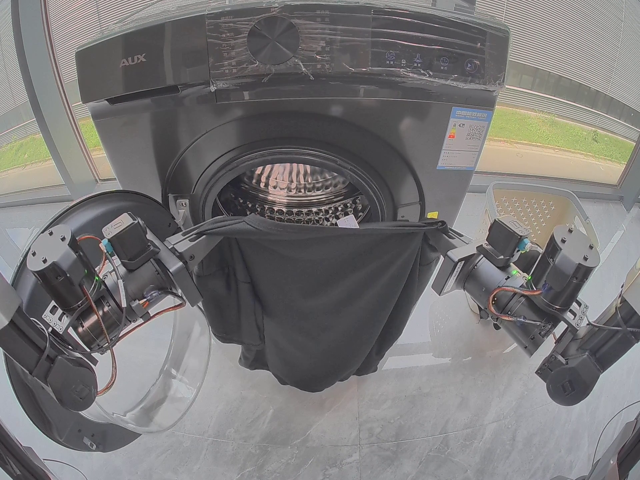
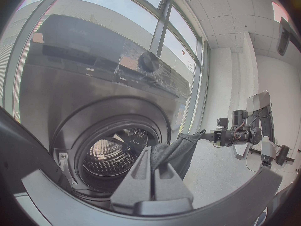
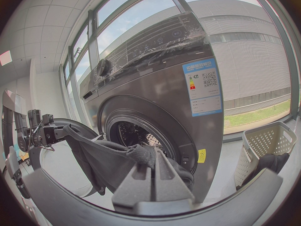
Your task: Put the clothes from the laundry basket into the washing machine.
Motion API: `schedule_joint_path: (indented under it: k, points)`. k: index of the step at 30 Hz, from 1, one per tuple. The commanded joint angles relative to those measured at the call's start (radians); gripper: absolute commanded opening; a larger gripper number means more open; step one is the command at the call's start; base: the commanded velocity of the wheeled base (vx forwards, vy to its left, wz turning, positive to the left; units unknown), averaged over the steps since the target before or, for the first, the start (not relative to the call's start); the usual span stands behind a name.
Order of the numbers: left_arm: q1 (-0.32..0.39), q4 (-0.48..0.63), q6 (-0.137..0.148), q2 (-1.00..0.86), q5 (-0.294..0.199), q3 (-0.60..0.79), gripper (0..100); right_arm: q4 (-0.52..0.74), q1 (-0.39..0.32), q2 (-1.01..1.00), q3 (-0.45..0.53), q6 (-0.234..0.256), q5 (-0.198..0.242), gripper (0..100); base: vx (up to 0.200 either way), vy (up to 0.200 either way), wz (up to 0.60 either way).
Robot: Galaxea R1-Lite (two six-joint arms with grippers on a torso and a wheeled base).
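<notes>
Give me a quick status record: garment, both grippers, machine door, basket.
garment: black garment stretched between both grippers, hanging in front of the drum opening, not yet inside
left gripper: shut on one end of its top edge
right gripper: shut on the other end
door: open, on the robot's left
laundry basket: right of the washing machine, dark cloth inside

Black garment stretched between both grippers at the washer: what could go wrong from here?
1. The black garment hangs well below the drum opening, so its lower part may stay draped outside.
2. The left gripper and right gripper hold it spread about as wide as the opening; it could snag.
</notes>
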Motion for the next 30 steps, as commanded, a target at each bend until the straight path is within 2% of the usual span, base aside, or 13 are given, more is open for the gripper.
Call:
schedule_joint_path:
  k: [1, 7, 20, 26, 27, 29, 30]
  points:
    - [0.000, -0.001, -0.002, -0.041, 0.000, -0.004, 0, -0.002, 0.005, -0.014, -0.009, 0.000, 0.001, 0, 0.000, 0.000, 0.00]
    - [-0.006, 0.001, -0.022, -0.070, -0.001, 0.002, 0, -0.002, 0.008, -0.027, -0.010, -0.001, -0.003, 0, 0.000, 0.000, 0.00]
    - [-0.011, 0.001, -0.024, -0.055, 0.000, -0.003, 0, 0.000, 0.019, -0.028, -0.001, -0.001, -0.003, 0, 0.000, 0.000, 0.00]
    - [-0.048, 0.002, -0.022, -0.009, 0.003, -0.037, 0, 0.000, 0.054, -0.025, 0.045, 0.000, 0.006, 0, 0.000, 0.000, 0.00]
    - [-0.081, 0.001, -0.019, 0.037, 0.013, -0.057, 0, -0.002, 0.072, -0.014, 0.079, 0.005, 0.007, 0, 0.000, 0.000, 0.00]
    - [-0.097, 0.001, -0.017, 0.060, 0.037, -0.070, 0, -0.002, 0.091, 0.010, 0.095, 0.006, 0.009, 0, 0.000, 0.000, 0.00]
    - [-0.103, 0.001, -0.017, 0.072, 0.051, -0.078, 0, 0.000, 0.100, 0.035, 0.099, 0.008, 0.010, 100, 0.000, 0.000, 0.00]
